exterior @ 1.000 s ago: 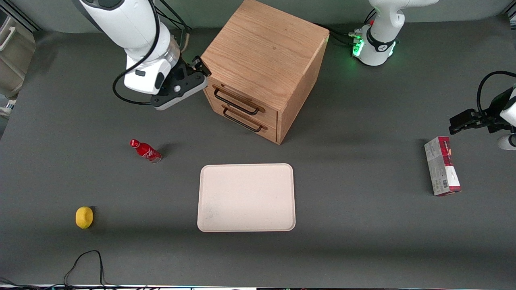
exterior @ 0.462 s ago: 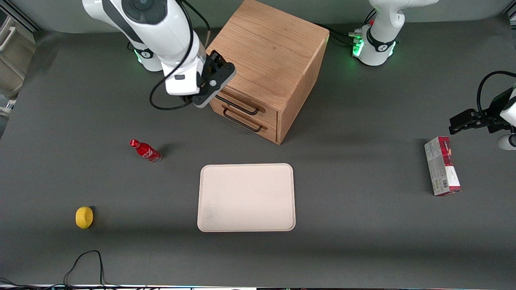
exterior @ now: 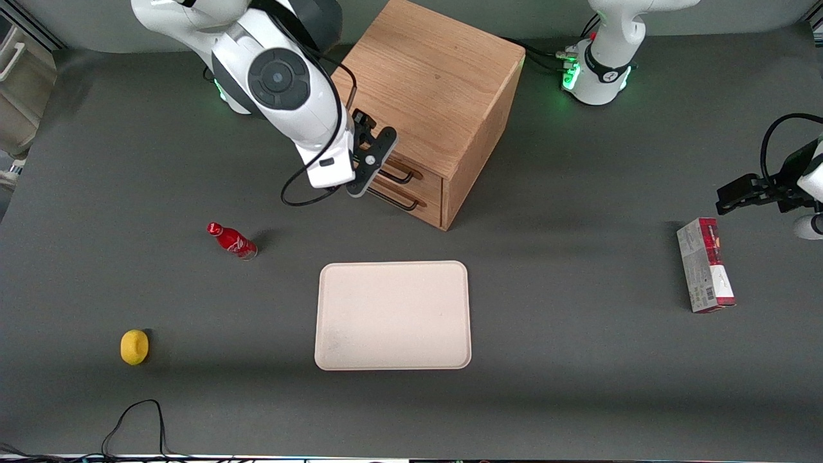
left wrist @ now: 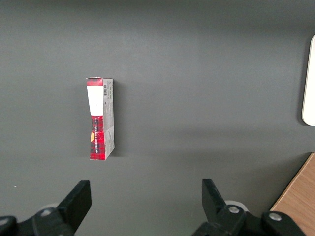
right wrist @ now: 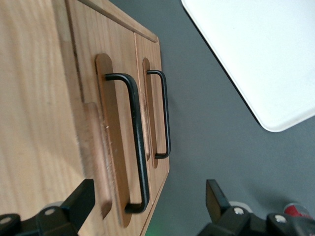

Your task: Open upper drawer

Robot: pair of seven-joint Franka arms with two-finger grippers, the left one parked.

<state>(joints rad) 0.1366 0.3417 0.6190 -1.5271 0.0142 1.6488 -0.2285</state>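
We see the upper drawer as the topmost of 2 drawers in the light oak cabinet. Its front is plain wood, sitting flush with the cabinet's face, so it is closed. A long, thin black bar handle runs along the front, mounted on a darker wooden backing strip. The gripper hangs just in front of this handle, its 2 fingers spread apart and not touching the bar.
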